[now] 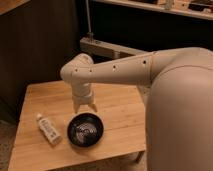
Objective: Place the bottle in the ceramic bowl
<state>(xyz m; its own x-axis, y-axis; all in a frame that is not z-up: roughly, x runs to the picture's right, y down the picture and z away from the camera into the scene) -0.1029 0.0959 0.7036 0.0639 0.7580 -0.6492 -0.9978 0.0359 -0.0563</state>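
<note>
The bottle (47, 128) is small, clear and whitish with a white cap. It lies on its side on the wooden table (45, 97), near the front left. The ceramic bowl (85, 129) is round, shallow and black with pale rings inside. It sits to the right of the bottle, a short gap apart, and is empty. My gripper (85, 106) points down well above the bowl's far rim, with the two fingertips a small way apart and nothing between them.
My pale arm (125, 72) reaches in from the right, and its large body fills the right side. A dark wall and a metal rail (107, 48) stand behind the table. The table's front edge runs close below the bowl.
</note>
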